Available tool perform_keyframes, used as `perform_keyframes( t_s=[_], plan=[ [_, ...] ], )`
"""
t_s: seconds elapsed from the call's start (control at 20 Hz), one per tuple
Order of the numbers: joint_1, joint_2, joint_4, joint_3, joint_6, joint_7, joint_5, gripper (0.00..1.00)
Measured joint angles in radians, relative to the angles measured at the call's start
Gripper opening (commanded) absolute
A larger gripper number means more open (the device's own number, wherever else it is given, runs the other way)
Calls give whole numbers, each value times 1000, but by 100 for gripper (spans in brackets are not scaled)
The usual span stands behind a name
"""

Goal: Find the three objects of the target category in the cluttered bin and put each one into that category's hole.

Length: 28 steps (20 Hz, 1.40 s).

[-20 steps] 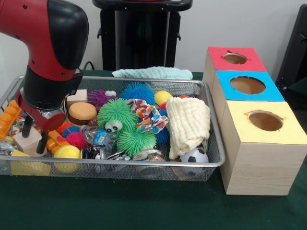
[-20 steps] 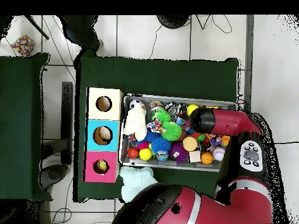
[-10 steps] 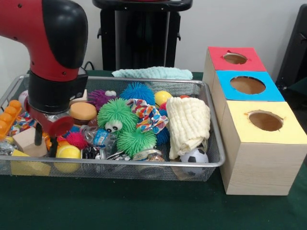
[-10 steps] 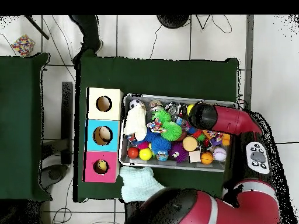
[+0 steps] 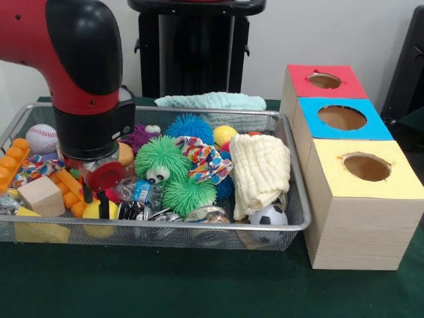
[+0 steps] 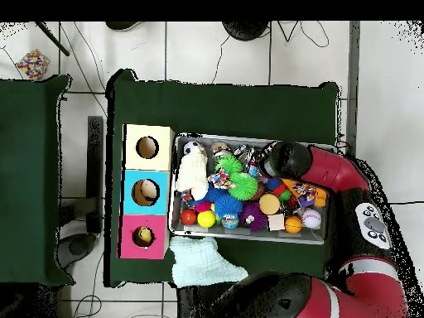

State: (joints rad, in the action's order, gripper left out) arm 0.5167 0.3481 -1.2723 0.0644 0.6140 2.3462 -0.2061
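Fingers (image 5: 95, 200) wide open, seemingly empty, shifted rightward over yellow ball (image 5: 99, 213), baseball (image 5: 42, 138) now uncovered

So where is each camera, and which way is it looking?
Front view: sits raised across the table, looking down at a slant at the wire bin and three boxes; the red and black arm comes down over the bin's left end, its hand by a yellow ball.
Overhead view: hangs above, looking straight down; the arm curls in from the bottom right.
Both show the bin, boxes, green spiky toy and cream cloth.
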Motion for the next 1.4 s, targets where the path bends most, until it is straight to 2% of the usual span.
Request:
perform_keyframes(
  t_s=[0.2, 0.4, 0.7, 1.05, 1.4],
  plan=[
    [0, 0, 13, 11, 43, 0, -11, 100],
    [-10, -1, 24, 6, 44, 0, -42, 100],
    [-5, -1, 24, 9, 44, 0, -44, 100],
    [73, -6, -4, 56, -51, 0, -46, 100],
    [96, -6, -7, 62, -70, 0, -62, 100]
  ],
)
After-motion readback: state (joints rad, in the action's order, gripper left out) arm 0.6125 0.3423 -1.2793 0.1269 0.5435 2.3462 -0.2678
